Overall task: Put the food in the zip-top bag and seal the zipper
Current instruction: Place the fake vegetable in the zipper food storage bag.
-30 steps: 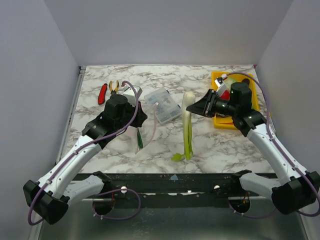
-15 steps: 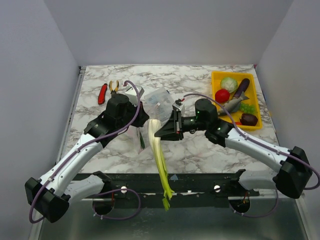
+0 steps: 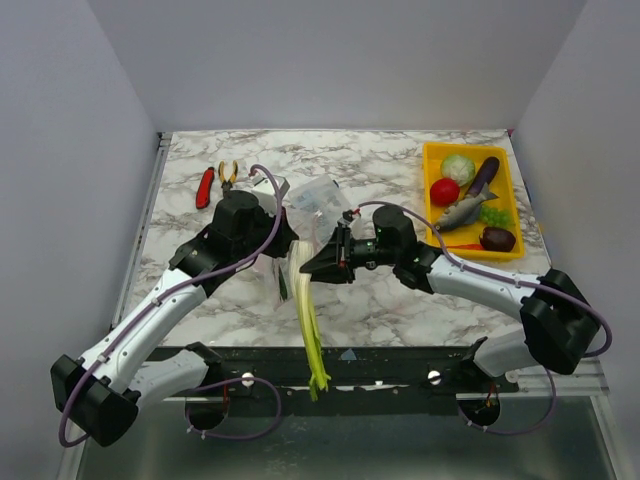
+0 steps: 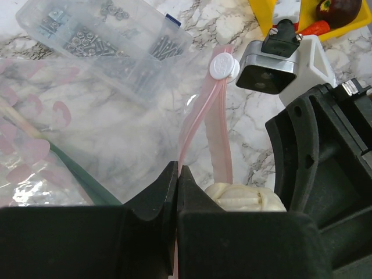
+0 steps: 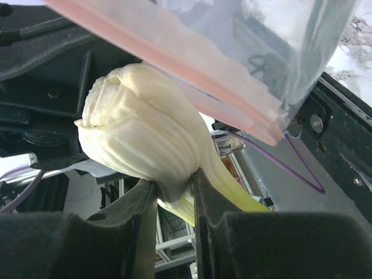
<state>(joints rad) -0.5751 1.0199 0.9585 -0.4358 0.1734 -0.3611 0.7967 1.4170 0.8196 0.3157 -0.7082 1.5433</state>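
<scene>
My left gripper (image 3: 285, 248) is shut on the pink zipper strip (image 4: 218, 133) of the clear zip-top bag (image 3: 268, 272), holding its mouth up; the jaws (image 4: 177, 174) pinch one lip. A green pod (image 4: 75, 174) lies inside the bag. My right gripper (image 3: 314, 267) is shut on a long leek (image 3: 308, 320) near its white bulb (image 5: 139, 133). The bulb sits right at the bag's mouth, beside the zipper (image 5: 192, 81). The leek's green end hangs past the table's front edge. Cabbage (image 3: 458, 166), red fruit (image 3: 444, 191), grapes (image 3: 492, 214) and a maroon piece (image 3: 497, 238) lie in the yellow tray.
The yellow tray (image 3: 432, 150) stands at the back right, also holding an eggplant (image 3: 483, 175) and a grey fish (image 3: 460, 212). A rigid clear box of screws (image 3: 320, 200) sits just behind the bag. Pliers (image 3: 228, 172) lie at the back left.
My right gripper has carried the leek left from the table's middle to the bag's mouth, its green end swinging over the front edge. My left gripper has barely moved.
</scene>
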